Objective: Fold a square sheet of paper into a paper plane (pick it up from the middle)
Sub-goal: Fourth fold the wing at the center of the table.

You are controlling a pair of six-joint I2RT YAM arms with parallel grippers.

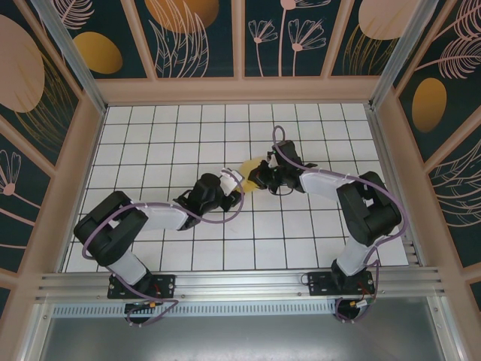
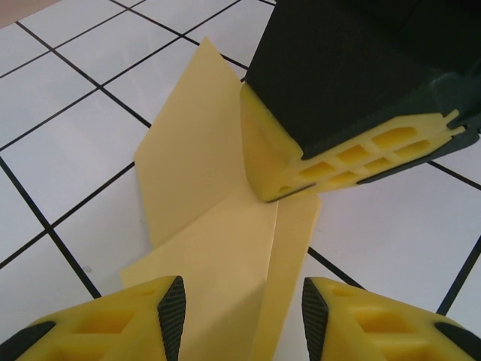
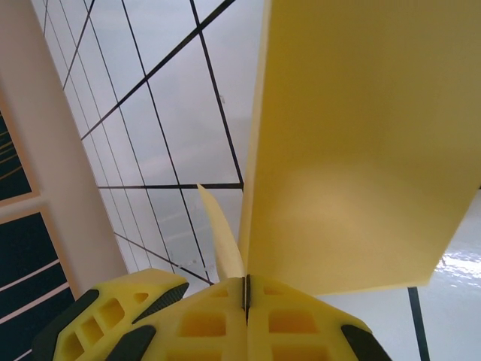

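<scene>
Yellow sheet of paper (image 2: 203, 173), creased into angled panels, sits near the middle of the white tiled table (image 1: 150, 135), caught between two robot arms. The right gripper (image 2: 289, 192) has its fingers pressed together on the sheet, pinching it at a crease; from that wrist's camera the closed fingertips (image 3: 246, 289) meet on the paper's edge and a broad panel (image 3: 353, 135) rises steeply away from them. The left gripper (image 2: 242, 312) stands spread, one finger on either side of a lower panel, with a gap showing at each pad. Whether the sheet's lowest edge touches the table cannot be told.

From above, the paper (image 1: 250, 167) shows as a small yellow patch between the left gripper (image 1: 239, 183) and the right gripper (image 1: 259, 178), which sit just beside each other. Bare black-lined tiles spread out on every side of the pair. The beige wall base (image 3: 45, 150) and the printed wall panels (image 1: 188, 37) lie well apart from the sheet, the far wall being nearest.
</scene>
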